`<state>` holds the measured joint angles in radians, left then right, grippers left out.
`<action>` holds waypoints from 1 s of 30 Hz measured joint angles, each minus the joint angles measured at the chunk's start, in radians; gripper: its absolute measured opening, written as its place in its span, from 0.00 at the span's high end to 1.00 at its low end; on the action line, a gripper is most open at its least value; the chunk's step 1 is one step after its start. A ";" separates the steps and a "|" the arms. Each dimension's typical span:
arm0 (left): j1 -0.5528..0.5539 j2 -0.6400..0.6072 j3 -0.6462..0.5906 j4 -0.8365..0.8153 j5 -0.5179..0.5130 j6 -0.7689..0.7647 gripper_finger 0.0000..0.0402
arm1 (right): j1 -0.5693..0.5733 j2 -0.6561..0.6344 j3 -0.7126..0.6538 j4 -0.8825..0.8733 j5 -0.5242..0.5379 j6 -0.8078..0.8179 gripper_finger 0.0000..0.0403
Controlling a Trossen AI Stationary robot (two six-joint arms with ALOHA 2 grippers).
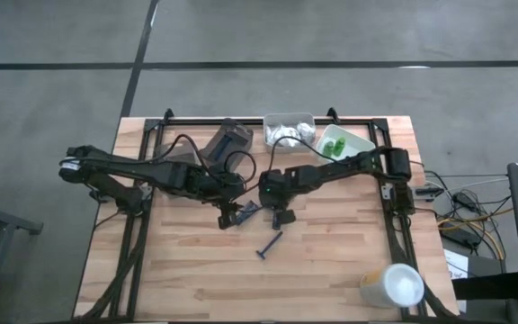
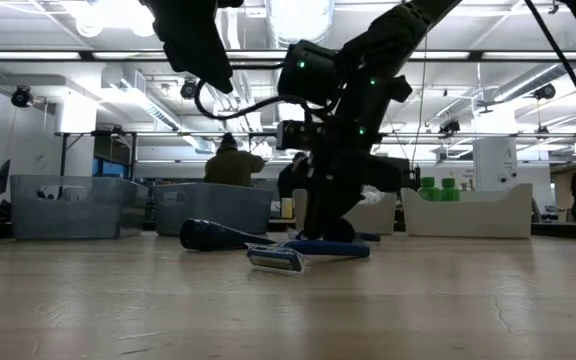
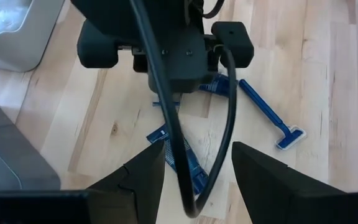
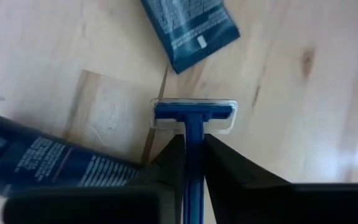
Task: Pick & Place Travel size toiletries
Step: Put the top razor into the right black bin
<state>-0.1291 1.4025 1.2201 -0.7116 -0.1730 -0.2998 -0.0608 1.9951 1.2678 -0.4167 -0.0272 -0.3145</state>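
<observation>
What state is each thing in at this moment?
Right tool, shut on the razor's handle.
Razor, gripped, moving with the right tool.
Left tool, open, above a navy tube.
Navy tube, lying flat, not gripped.
Green bottles, upright in their tray.

One camera looks straight down on my whole light wooden table from high up. One sits low at the table's top, looking level across into the room. One on each wrist looks down from close by. All four see the blue plastic razor.
</observation>
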 joint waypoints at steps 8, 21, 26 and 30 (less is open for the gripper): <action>0.000 -0.002 0.000 -0.001 0.000 -0.010 0.53 | -0.031 -0.114 -0.038 -0.001 -0.052 0.032 0.93; 0.000 -0.032 0.000 0.046 -0.057 0.168 0.53 | -0.094 -0.357 -0.104 0.017 -0.271 0.118 0.93; 0.000 -0.032 0.000 0.099 -0.064 0.205 0.53 | -0.096 -0.465 -0.157 0.087 -0.317 0.176 0.93; 0.000 -0.032 0.000 0.155 -0.080 0.253 0.53 | -0.095 -0.561 -0.249 0.218 -0.389 0.252 0.93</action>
<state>-0.1291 1.3705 1.2205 -0.5567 -0.2530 -0.0466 -0.1558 1.4343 1.0185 -0.1984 -0.4165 -0.0621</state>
